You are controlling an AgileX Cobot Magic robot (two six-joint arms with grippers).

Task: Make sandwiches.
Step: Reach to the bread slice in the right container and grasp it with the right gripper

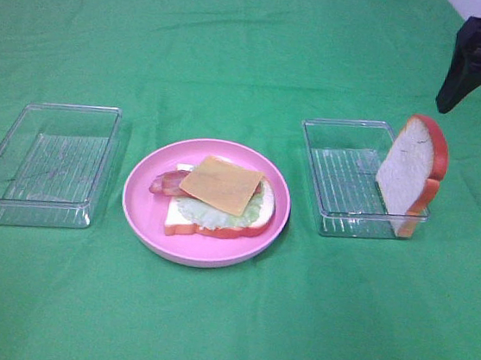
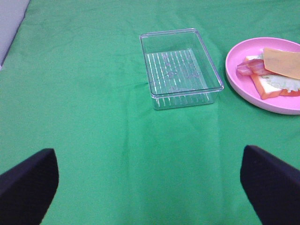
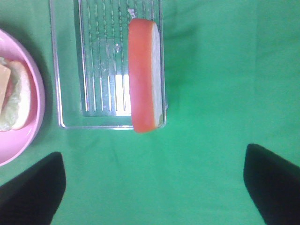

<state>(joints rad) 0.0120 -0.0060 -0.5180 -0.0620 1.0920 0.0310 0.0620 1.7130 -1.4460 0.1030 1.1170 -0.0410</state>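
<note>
No words, numbers, labels or signs can be read on anything in these pictures.

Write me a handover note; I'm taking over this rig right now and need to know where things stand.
Left gripper: open, empty, above the cloth near the left tray.
Right gripper: open, empty, above the right tray.
On the pink plate: bottom bread, lettuce, bacon, cheese on top.
Left to do: the second bread slice stands on edge in the right tray; it goes on the cheese.
</note>
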